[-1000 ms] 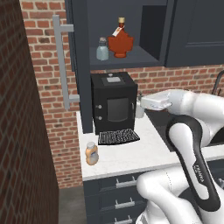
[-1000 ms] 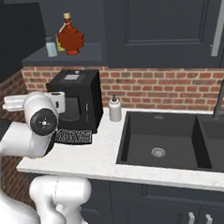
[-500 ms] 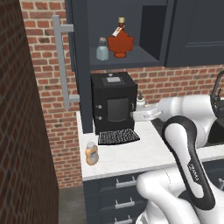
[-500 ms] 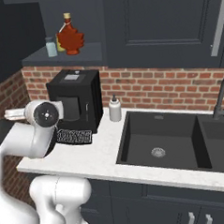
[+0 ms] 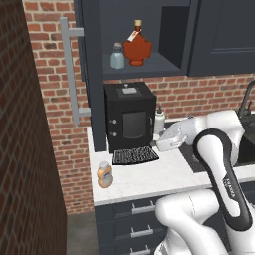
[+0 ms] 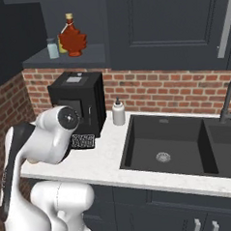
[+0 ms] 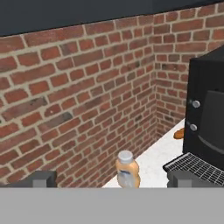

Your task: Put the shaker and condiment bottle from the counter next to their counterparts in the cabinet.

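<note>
Two dark fingertips (image 7: 43, 178) of our jaws stand wide apart at the bottom of the hand view, with nothing between them, and the small orange-tan condiment bottle with its pale cap (image 7: 127, 170) sits framed in the gap, further off on the white marble-look tabletop (image 7: 155, 162) near the brick wall. In the left base view that bottle (image 5: 104, 174) stands near the front left corner of the tabletop, well apart from our white wrist, which now hangs low in front of the black boxy coffee machine (image 5: 128, 122). Over the last second the arm has swung down from beside the white nozzle-topped squeeze bottle (image 5: 159, 120), so we judge it is lining up on the condiment bottle for a first pick. Up in the open dark navy wall cabinet (image 5: 149, 64) the red maple-leaf bottle (image 5: 137, 47) and a small capped shaker (image 5: 116, 55) wait on the shelf. We cannot place the blue-grey shaker on the tabletop. The bottle's light label band and the maple bottle's neck tag carry no writing we can read
</note>
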